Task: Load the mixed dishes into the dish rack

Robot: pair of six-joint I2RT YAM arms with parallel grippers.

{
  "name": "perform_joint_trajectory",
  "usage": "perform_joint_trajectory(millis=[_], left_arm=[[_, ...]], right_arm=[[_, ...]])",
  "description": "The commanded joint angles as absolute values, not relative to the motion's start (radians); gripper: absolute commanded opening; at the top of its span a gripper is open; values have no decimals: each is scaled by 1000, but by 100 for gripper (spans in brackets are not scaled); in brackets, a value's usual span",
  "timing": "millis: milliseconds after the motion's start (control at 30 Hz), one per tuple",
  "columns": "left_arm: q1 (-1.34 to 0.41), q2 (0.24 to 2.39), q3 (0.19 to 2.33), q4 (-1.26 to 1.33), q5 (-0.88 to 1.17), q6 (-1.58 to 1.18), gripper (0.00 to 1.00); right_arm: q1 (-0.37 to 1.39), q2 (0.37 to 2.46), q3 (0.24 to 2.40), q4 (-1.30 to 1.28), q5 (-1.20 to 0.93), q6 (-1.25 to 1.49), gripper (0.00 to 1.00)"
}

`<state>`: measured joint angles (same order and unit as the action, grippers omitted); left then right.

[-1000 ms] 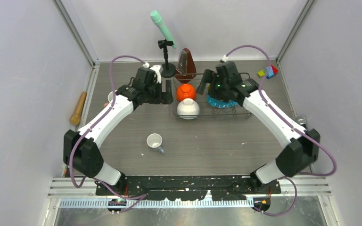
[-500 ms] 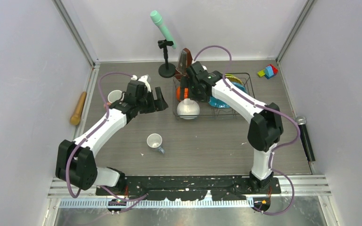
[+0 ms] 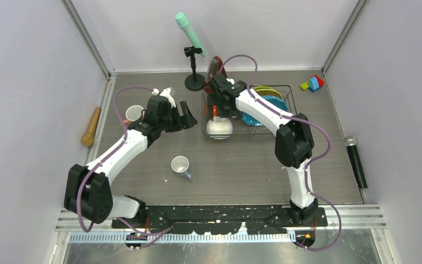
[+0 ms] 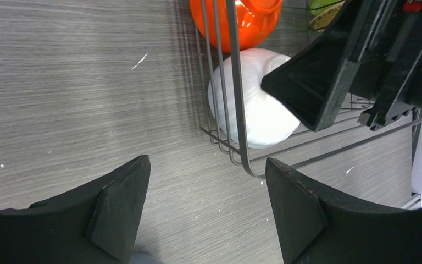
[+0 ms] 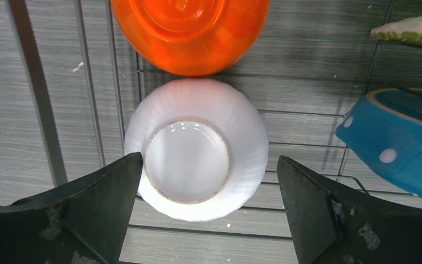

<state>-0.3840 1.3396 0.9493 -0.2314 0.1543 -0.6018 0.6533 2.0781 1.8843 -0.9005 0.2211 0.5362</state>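
I see my right gripper (image 5: pixel 209 162) spread wide and holding nothing, poised straight over the white bowl (image 5: pixel 195 148), which sits upside down inside the dish rack (image 4: pixel 235 104). Its two fingers flank the bowl closely, and I cannot tell whether they touch it. Rack wires run close beside one finger. Just beyond the fingertips lies the orange bowl (image 5: pixel 189 33), its edge meeting the white one in this view. Past the other finger the blue white-dotted plate (image 5: pixel 395 143) stands tilted, close by, and a yellow-rimmed plate (image 3: pixel 265 89) stands farther off. My left gripper (image 4: pixel 206 187) is also wide and empty, over bare table (image 4: pixel 77 82) just outside the rack's rounded corner. The wire rim stands right ahead of its fingertips, with open tabletop on the other side. I count two bowls and two plates in the rack, and two cups outside it: a small white cup (image 3: pixel 180 164) off to one side of the left gripper, and a second cup (image 3: pixel 133 113) beside that arm.
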Motion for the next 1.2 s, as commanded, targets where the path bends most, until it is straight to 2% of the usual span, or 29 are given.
perform_joint_trajectory(millis=[0,467,533,567,600,633,800,900,933,967,1000,1067,1167], left_arm=[[-380,1343,950,-147,171,-621,79],[-380,1428,960,-100,225,-656,78],[-380,1434,959,-95,228,-658,78],[-380,1437,958,-91,228,-659,77],[-380,1440,956,-86,230,-661,77],[-380,1441,955,-83,231,-664,77],[-380,1451,958,-64,245,-676,74],[-380,1453,965,-66,250,-675,73],[-380,1454,967,-69,251,-674,72],[-380,1453,969,-72,250,-674,72],[-380,1451,970,-74,249,-671,72],[-380,1448,971,-74,243,-669,72],[-380,1448,974,-76,239,-664,71]], right_arm=[[657,2073,1898,-927,176,522,100],[616,2088,1788,-876,-45,573,100],[616,2070,1779,-863,-28,572,91],[615,2061,1773,-855,-21,572,75],[615,2045,1764,-843,-8,567,66],[616,2029,1760,-838,-6,564,51],[623,1976,1709,-776,78,542,30],[624,1963,1711,-770,88,525,27],[625,1960,1712,-770,87,522,29],[625,1960,1717,-772,86,515,34],[625,1958,1721,-775,85,512,44],[625,1956,1735,-782,84,505,50],[624,1955,1759,-789,94,500,41]])
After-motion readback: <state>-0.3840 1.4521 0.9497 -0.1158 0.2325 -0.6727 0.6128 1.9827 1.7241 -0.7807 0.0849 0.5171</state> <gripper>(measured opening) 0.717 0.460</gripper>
